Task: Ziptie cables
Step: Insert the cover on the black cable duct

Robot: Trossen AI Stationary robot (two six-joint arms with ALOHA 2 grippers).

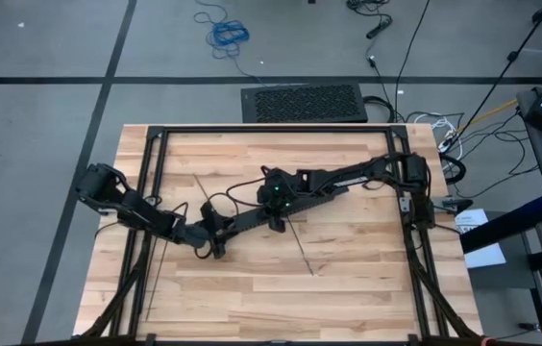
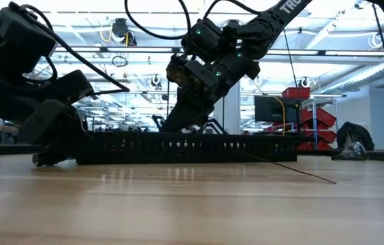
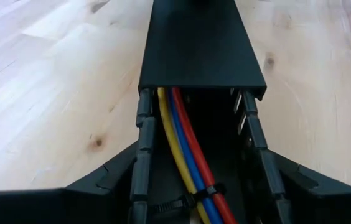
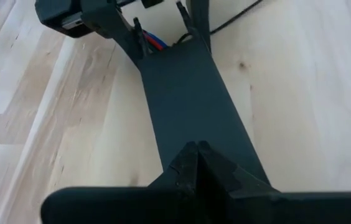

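Running inside the long black slotted plastic channel, the yellow, blue and red cables sit right between the left gripper's spread fingers, which straddle the channel's open end. A thin black ziptie wraps them there. The flat black cover hides the cables farther along, where the right gripper, pressed together, rests on top. Wooden table underneath.

Both arms low, meeting near the table's middle.
Left gripper fingers spread apart; right gripper pinched closed, tips pointed down.
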